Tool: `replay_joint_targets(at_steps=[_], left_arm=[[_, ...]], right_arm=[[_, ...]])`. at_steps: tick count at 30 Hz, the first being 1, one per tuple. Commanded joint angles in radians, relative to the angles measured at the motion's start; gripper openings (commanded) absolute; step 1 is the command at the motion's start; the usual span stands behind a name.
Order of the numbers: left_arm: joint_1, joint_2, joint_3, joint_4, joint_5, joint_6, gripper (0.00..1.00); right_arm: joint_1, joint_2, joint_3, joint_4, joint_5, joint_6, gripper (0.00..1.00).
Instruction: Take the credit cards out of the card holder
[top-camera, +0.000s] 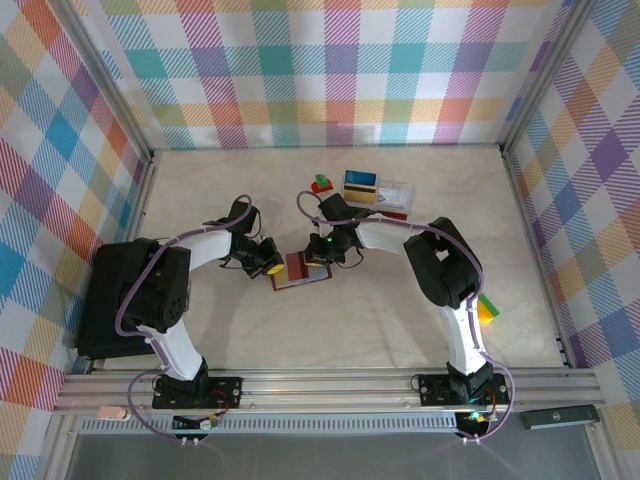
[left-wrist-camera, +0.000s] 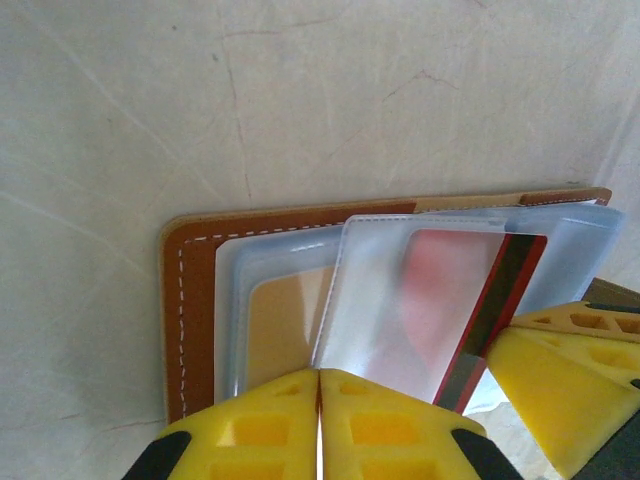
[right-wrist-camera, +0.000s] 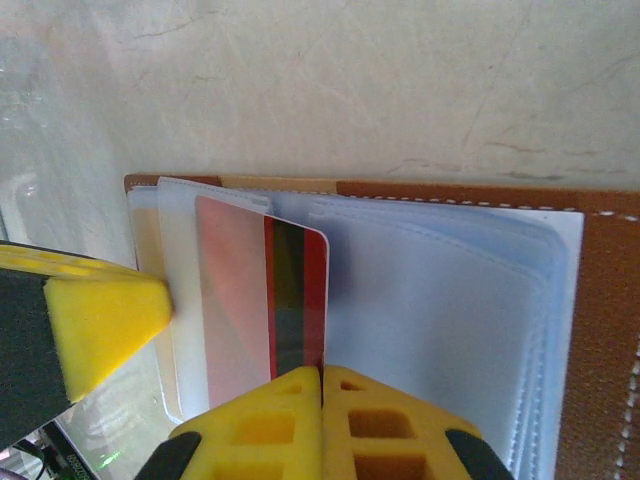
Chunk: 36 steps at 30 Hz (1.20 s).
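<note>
The brown card holder (top-camera: 298, 271) lies open on the table between both arms. In the left wrist view my left gripper (left-wrist-camera: 320, 374) is shut on the edge of a clear plastic sleeve (left-wrist-camera: 400, 300) of the card holder (left-wrist-camera: 190, 320). A tan-yellow card (left-wrist-camera: 285, 325) sits in the sleeve beneath. My right gripper (right-wrist-camera: 322, 372) is shut on the edge of a red credit card (right-wrist-camera: 297, 300) with a dark stripe, which sticks partway out of the sleeve over the card holder (right-wrist-camera: 610, 300). In the top view the left gripper (top-camera: 272, 267) and right gripper (top-camera: 318, 254) meet over the wallet.
A clear compartment box (top-camera: 392, 196) holding a blue-and-yellow card (top-camera: 360, 183) stands behind the right gripper, beside red and green blocks (top-camera: 322, 185). A yellow-green block (top-camera: 487, 308) lies at the right. A black box (top-camera: 108, 300) sits at the left edge.
</note>
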<state>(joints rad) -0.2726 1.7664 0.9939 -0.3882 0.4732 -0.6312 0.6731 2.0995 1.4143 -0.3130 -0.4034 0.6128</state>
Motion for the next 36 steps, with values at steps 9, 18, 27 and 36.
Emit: replay_joint_targets(at_steps=[9,18,27,36], left_arm=[[-0.018,-0.053,0.052,-0.039,0.042,0.024,0.14],[-0.028,0.036,0.043,-0.03,-0.005,0.012,0.1],[-0.028,0.06,0.02,-0.035,-0.031,0.019,0.08],[-0.028,0.059,0.017,-0.037,-0.037,0.019,0.08]], right_arm=[[-0.008,-0.003,-0.006,0.013,-0.067,-0.018,0.04],[-0.009,-0.012,-0.03,0.071,-0.116,0.001,0.04],[-0.009,-0.01,-0.077,0.2,-0.212,0.068,0.12],[-0.009,0.007,-0.075,0.197,-0.192,0.08,0.15]])
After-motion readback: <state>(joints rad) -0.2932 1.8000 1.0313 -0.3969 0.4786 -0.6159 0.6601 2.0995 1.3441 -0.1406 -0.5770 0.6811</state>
